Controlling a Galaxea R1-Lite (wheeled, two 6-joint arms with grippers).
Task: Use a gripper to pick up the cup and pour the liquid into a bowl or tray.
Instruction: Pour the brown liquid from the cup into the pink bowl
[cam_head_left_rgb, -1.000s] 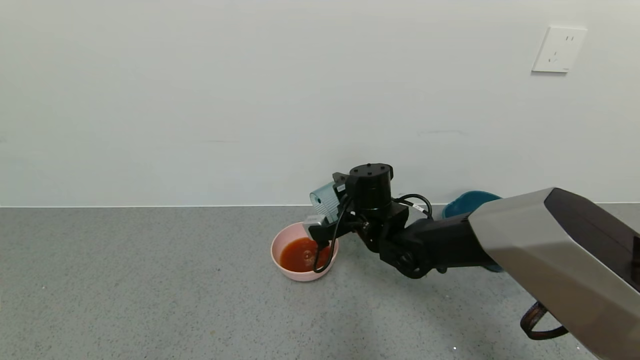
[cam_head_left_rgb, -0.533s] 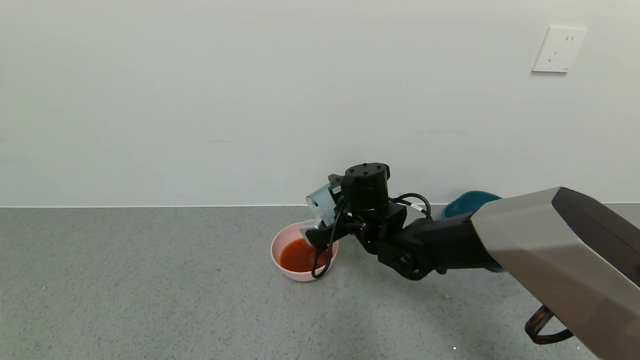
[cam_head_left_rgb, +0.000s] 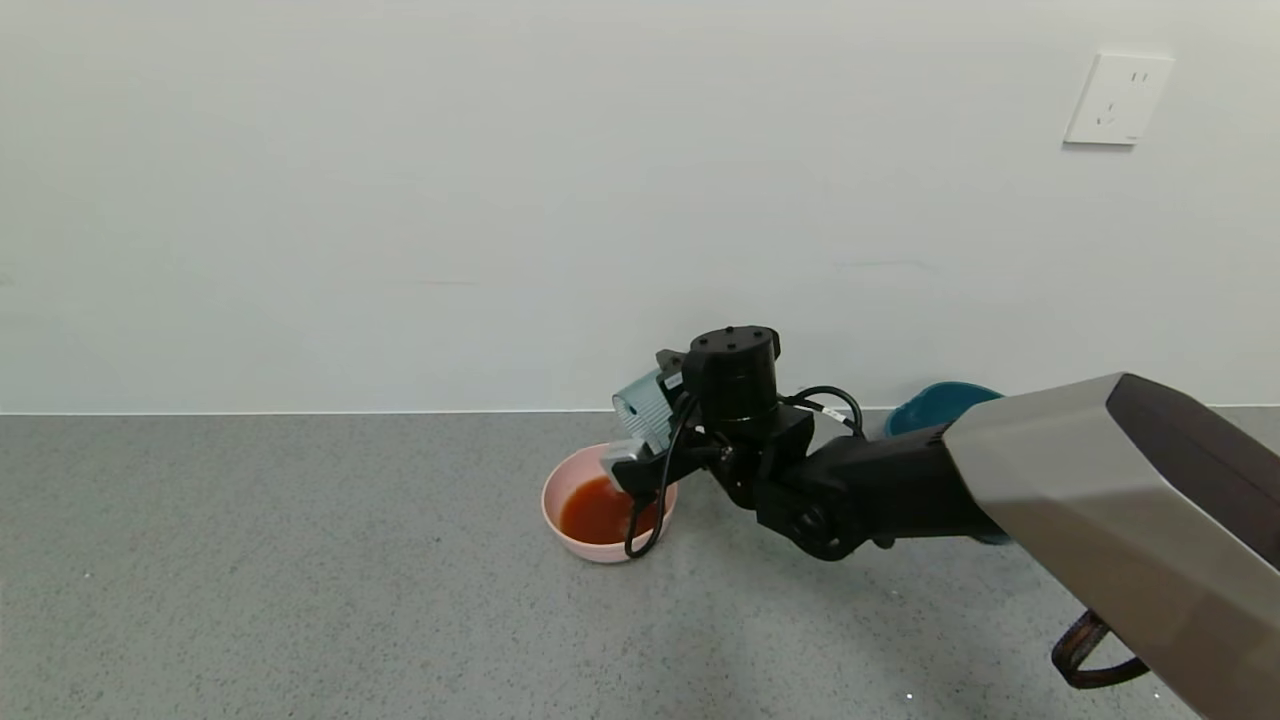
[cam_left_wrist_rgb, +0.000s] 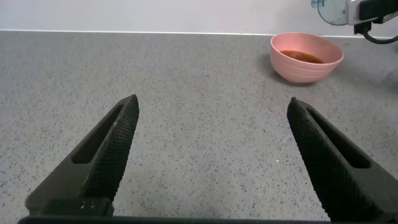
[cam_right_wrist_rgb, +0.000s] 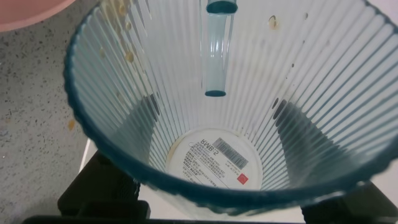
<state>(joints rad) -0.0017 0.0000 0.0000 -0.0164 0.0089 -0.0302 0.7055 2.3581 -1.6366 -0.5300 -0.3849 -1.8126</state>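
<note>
My right gripper (cam_head_left_rgb: 668, 412) is shut on the pale teal ribbed cup (cam_head_left_rgb: 640, 404), held tipped on its side above the far right rim of the pink bowl (cam_head_left_rgb: 562, 484). The bowl holds orange-red liquid (cam_head_left_rgb: 594, 512). In the right wrist view the cup (cam_right_wrist_rgb: 224, 93) fills the picture and is empty apart from a few drops, with a label on its base; the dark fingers (cam_right_wrist_rgb: 298, 134) show through its walls. My left gripper (cam_left_wrist_rgb: 211, 112) is open and empty, well above the counter, with the bowl (cam_left_wrist_rgb: 306, 65) far off.
A dark teal tub (cam_head_left_rgb: 935, 405) stands behind my right arm by the wall. The grey speckled counter (cam_head_left_rgb: 300, 560) runs to the white wall. A wall socket (cam_head_left_rgb: 1118, 98) is at the upper right.
My right gripper and the cup shifted slightly left over the bowl between one second ago and half a second ago. Since then they have barely moved.
</note>
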